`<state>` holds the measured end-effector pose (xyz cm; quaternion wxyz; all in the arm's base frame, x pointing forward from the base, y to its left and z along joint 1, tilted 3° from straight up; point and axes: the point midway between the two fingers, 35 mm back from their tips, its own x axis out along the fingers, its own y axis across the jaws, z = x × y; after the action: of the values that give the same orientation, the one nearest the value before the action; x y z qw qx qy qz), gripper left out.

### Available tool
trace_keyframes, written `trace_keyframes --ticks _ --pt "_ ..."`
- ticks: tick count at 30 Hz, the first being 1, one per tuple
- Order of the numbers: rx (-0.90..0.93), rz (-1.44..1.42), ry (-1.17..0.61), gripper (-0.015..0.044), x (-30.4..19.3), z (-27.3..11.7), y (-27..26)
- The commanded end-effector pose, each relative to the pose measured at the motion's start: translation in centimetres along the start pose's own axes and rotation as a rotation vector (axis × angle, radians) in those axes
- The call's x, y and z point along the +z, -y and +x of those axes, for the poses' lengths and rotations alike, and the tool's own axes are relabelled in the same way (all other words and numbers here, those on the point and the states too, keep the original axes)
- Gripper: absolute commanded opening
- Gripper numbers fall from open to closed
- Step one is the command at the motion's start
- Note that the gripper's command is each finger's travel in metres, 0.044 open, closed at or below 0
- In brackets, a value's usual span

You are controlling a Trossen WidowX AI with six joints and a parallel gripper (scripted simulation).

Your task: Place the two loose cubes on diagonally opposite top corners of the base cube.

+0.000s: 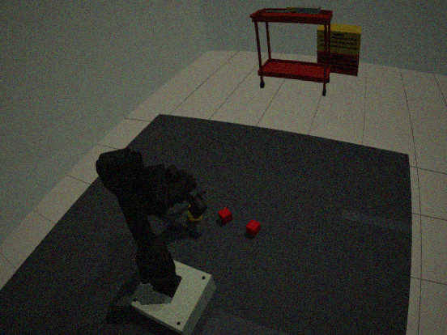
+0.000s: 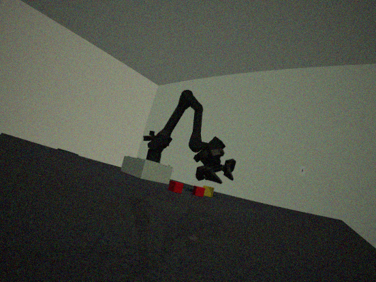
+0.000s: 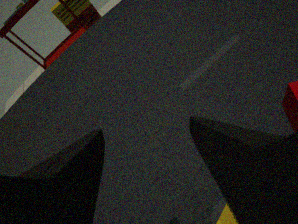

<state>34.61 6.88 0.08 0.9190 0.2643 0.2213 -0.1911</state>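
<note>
1. Three small blocks sit low on the dark mat (image 1: 324, 182) (image 2: 136, 231) (image 3: 145, 65): one yellow block (image 1: 195, 219) (image 2: 209, 191) (image 3: 226, 216) and two plain red ones, all boxy with flat faces and crisp edges. From above, the claw hides much of the yellow one.

2. Nearest the yellow block is the middle red block (image 1: 225, 215) (image 2: 199, 191); the outer red block (image 1: 253, 227) (image 2: 176, 186) sits farther along, apart from it. Neither red one is on top of anything. Another look, down past the claw, catches a red block (image 3: 293, 104) at the side, though I can't tell which.

3. All three sit level, flat side down. Being cubes, they've no long axis to speak of. Seen from above, both red ones are turned a bit, showing a top and side faces.

4. As for the claw (image 1: 197, 205) (image 2: 227, 181) (image 3: 147, 129), it hangs above the mat near the yellow block, tilted, with its two fingers well apart but short of their widest. Nothing is held between them, and the side view shows air between the fingertips and the blocks.
</note>
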Motion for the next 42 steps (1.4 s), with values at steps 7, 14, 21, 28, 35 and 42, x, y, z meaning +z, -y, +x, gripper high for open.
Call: trace_keyframes --ticks 7,14,21,28,35,42 --pt "-0.126 -0.449 -0.136 0.0265 2.3 3.2 2.0" --pt "-0.175 -0.736 -0.275 0.0265 4.1 4.6 4.1" --pt "-0.178 -0.999 -0.440 0.0265 6.1 5.2 6.4" --pt "-0.126 -1.234 -0.617 0.0265 8.3 5.0 8.8" --pt "-0.015 -1.438 -0.789 0.0265 10.4 4.0 11.3" --pt "0.156 -1.609 -0.939 0.0265 12.6 2.2 13.5"
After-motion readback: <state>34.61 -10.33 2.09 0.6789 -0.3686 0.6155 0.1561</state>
